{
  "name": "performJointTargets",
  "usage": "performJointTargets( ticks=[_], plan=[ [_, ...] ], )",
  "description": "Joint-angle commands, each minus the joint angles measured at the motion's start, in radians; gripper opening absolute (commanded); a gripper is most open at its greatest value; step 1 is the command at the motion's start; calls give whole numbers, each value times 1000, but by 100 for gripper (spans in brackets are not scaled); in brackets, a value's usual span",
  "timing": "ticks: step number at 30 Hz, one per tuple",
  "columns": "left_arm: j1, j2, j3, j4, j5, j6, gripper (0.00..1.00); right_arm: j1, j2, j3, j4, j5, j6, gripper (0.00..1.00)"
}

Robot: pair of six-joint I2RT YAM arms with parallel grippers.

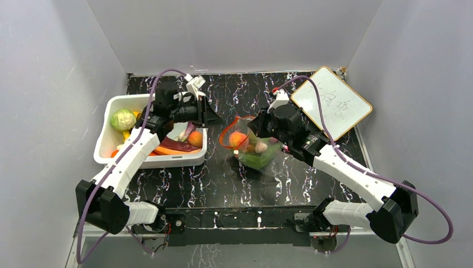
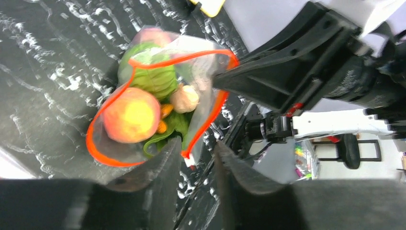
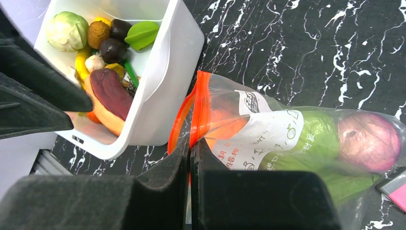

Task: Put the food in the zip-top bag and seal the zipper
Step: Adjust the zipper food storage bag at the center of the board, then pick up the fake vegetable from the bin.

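1. right claw [image 3: 190, 152]: clamped shut on zipper [image 3: 201, 98] of zip-top bag [image 3: 268, 136], which extends ahead of it.
2. left claw [image 2: 194, 160]: jaws slightly parted; bag mouth just ahead, peach [image 2: 130, 115] inside.

Zip-top bag [image 1: 252, 153] beside white bin [image 1: 184, 159]

Black marbled table [image 1: 223, 178], white bin [image 1: 184, 159] left, zip-top bag [image 1: 256, 159] centre, whiteboard [image 1: 332, 103] far right

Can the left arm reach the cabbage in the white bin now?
Probably yes. The cabbage lies uncovered at the far-left end of the white bin, nothing above it. The left gripper is slightly open by the zip-top bag, just past the bin; it should only need to swing back.
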Motion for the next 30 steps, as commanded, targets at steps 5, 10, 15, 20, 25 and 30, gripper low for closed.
performJointTargets(
  ticks=[5, 10, 15, 20, 25, 30],
  plan=[
    [-4, -34, 126, -264, -296, 185, 98, 5, -61, 43, 113, -53, -1, 0],
    [-3, -31, 201, -373, -490, 254, 98, 5, -94, 42, 114, -53, -5, 0],
    [3, -33, 219, -410, -749, 272, 98, 5, -119, 33, 113, -53, -12, 0],
    [65, -7, 221, -430, -905, 331, 98, 4, -141, 17, 120, -68, -13, 0],
    [276, -4, 194, -401, -831, 310, 93, 4, -156, 14, 116, -80, -27, 0],
    [393, -31, 108, -302, -861, 295, 81, 3, -174, 6, 112, -84, -33, 0]
  ],
)
